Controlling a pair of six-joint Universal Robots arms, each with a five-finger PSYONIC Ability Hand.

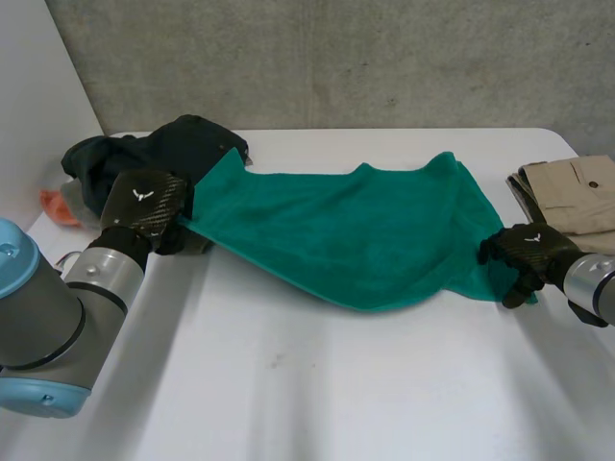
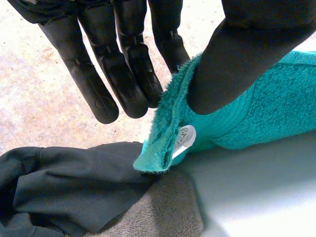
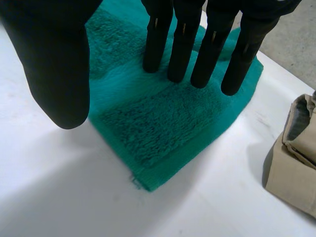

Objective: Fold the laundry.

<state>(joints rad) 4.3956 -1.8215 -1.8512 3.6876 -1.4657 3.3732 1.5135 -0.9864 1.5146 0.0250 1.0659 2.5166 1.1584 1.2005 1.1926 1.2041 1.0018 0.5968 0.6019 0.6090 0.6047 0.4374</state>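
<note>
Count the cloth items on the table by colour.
Green towel: 1
Dark clothes pile: 1
Grey towel: 1
Beige trousers: 1
Orange item, kind unclear: 1
Total: 5

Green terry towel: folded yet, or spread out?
Spread: the green terry towel stretches unfolded across the white table, left hand pinching one corner, right hand pressing the other.
</note>
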